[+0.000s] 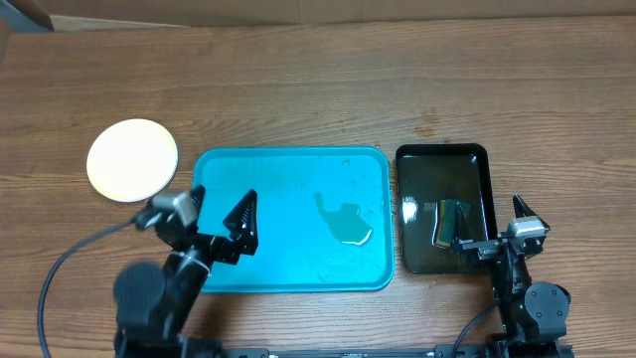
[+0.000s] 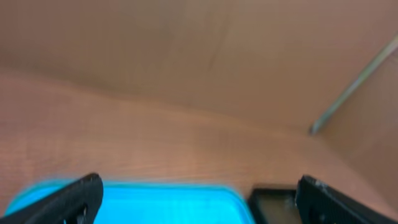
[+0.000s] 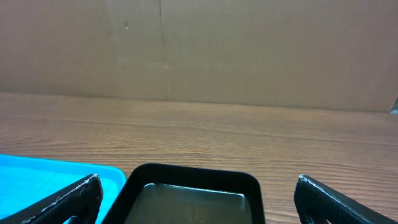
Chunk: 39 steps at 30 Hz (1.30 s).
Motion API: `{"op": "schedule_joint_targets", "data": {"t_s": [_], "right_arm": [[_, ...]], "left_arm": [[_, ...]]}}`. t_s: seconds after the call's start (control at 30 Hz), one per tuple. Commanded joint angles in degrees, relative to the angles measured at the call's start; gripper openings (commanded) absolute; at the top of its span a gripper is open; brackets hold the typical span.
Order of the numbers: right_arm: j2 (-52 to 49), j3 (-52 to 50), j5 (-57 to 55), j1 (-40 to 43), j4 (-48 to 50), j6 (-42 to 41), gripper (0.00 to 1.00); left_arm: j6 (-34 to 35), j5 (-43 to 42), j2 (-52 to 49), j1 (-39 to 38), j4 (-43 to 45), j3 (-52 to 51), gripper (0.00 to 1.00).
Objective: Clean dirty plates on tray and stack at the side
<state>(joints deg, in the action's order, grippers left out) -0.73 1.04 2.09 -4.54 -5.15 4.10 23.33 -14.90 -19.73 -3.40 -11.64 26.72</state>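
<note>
The left gripper (image 1: 221, 207) is hovering wide open and empty over the near-left edge of the turquoise tray (image 1: 283, 179). The pale plate (image 1: 132, 160) is lying on the table (image 1: 298, 89) just off the tray's far-left corner. The right gripper (image 1: 494, 225) is hanging wide open and empty over the black tray (image 1: 442, 152), at its near-right rim.

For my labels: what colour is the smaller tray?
The smaller tray is black, best seen in the overhead view.
</note>
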Motion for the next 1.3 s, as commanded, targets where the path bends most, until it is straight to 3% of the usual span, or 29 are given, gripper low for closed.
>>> {"op": "schedule_joint_targets", "data": {"t_s": [0.0,0.1,0.2,0.5,0.93,1.07,1.27], "right_arm": [[0.57,-0.57,-0.52,-0.22,0.33,0.24,1.0],[0.57,-0.57,-0.55,-0.22,0.33,0.24,1.0],[0.57,-0.57,-0.55,-0.22,0.33,0.24,1.0],[0.57,-0.57,-0.55,-0.22,0.33,0.24,1.0],[0.57,-0.57,-0.55,-0.22,0.33,0.24,1.0],[0.57,-0.57,-0.55,-0.22,0.33,0.24,1.0],[0.57,-0.57,-0.52,-0.22,0.33,0.24,1.0]], "left_arm": [[-1.49,3.56,7.43,-0.33,14.16,-6.8,1.0],[-1.49,7.1,12.33,-0.35,26.69,-12.55,1.0],[-1.51,10.84,15.8,-0.39,32.89,-16.92,1.0],[-1.46,11.43,19.54,-0.39,34.36,-25.55,1.0],[-7.19,12.37,19.54,-0.37,6.86,-26.45,1.0],[-13.18,11.74,19.54,-0.39,7.32,-26.45,1.0],[-13.07,12.13,19.54,-0.39,7.34,-26.45,1.0]]}}
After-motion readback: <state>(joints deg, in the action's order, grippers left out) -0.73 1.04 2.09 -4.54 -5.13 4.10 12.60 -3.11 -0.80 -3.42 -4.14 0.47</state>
